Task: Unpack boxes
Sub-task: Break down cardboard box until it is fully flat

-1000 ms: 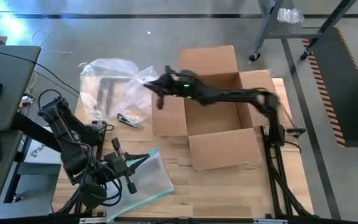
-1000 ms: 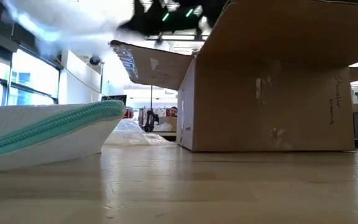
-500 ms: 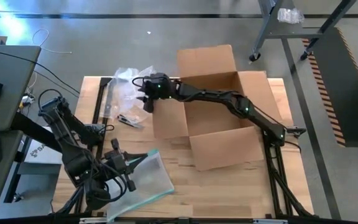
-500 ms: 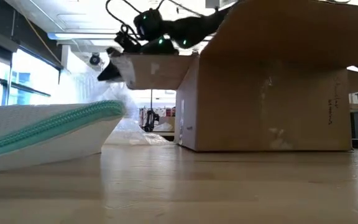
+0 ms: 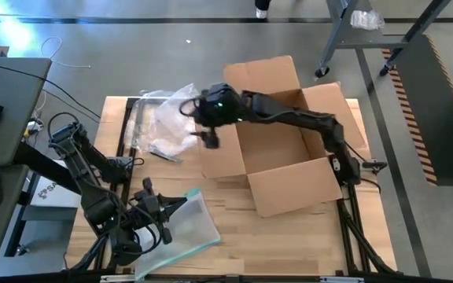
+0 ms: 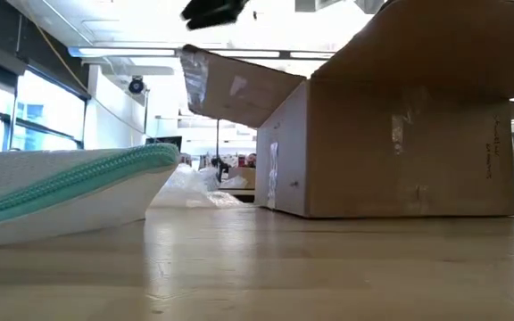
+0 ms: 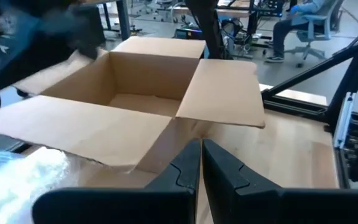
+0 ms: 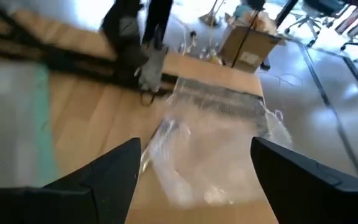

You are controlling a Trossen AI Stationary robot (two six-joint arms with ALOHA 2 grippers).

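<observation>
The box (image 5: 278, 153) sits open on the worktop (image 5: 234, 228), right of centre in the high view, its 4 flaps spread outward. The right claw (image 5: 211, 126) hangs over the box's left flap, at that flap's outer edge, just right of the bubble wrap (image 5: 167, 126) lying at the upper left of the worktop. Its 2 fingers (image 8: 107, 171) are spread wide with nothing between them, looking down on the wrap (image 8: 213, 149). The left claw (image 5: 160, 216) waits at the lower left of the high view, well apart from the box, its tips over the pouch (image 5: 187, 228). Its fingers (image 7: 188, 168) are pressed together, empty, facing the box (image 7: 142, 93).
</observation>
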